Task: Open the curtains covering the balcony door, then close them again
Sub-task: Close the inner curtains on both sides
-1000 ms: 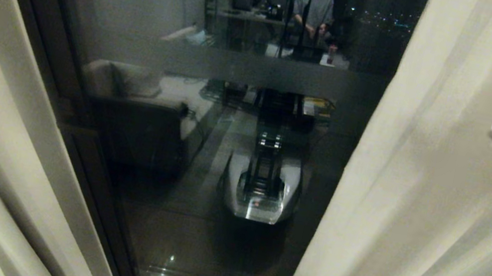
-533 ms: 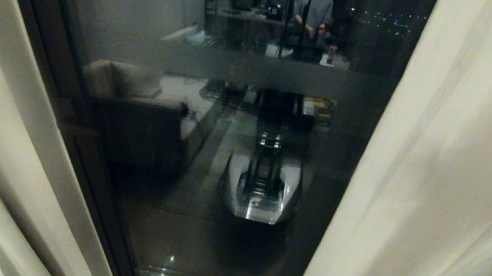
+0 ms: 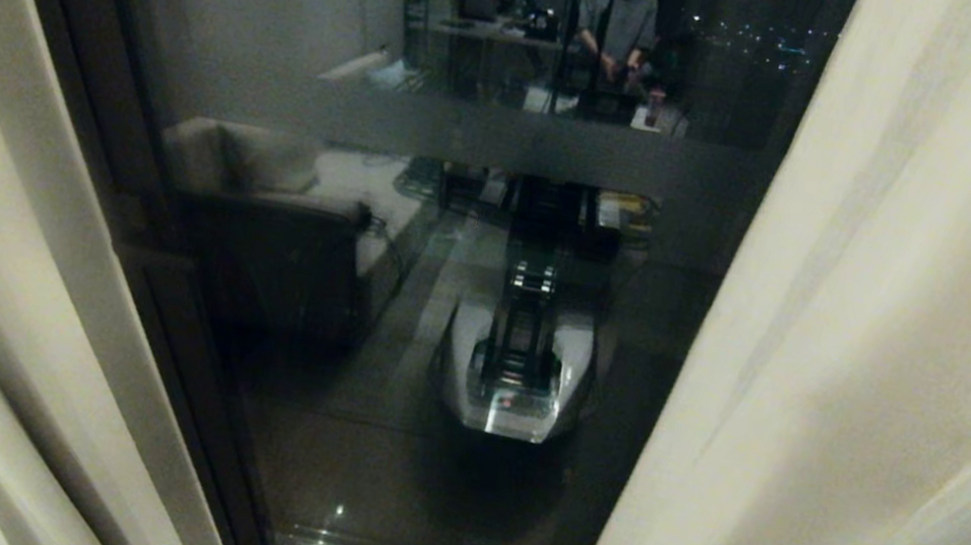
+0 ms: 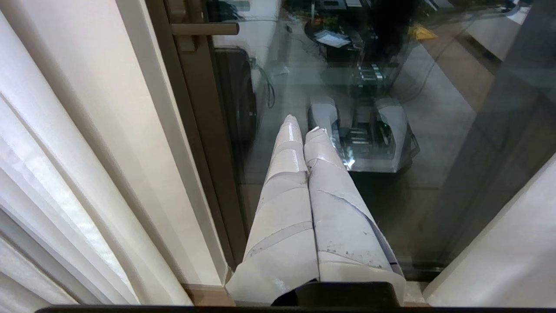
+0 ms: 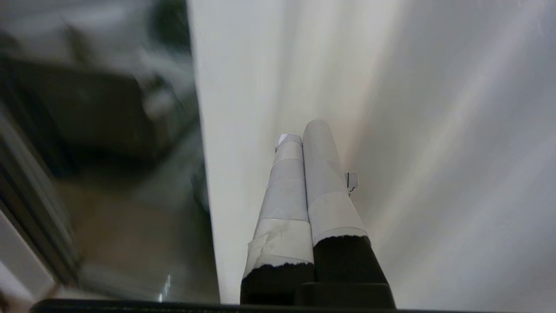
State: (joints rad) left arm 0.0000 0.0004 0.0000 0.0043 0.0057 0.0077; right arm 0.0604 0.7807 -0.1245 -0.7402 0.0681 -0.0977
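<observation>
Ahead, curtains (image 3: 879, 362) parted, balcony door (image 3: 440, 304) bare.

The curtains (image 3: 876, 381) are matt cream cloth, soft and finely woven, falling in smooth folds. The door (image 3: 436, 324) has glossy, mirror-like glass set in a dark frame (image 4: 204, 143) with a dull, smooth finish. Both the left pincer (image 4: 302, 126) and the right pincer (image 5: 304, 130) have fingers wrapped in pale matt tape, creased and scuffed in places, over black bases.
</observation>
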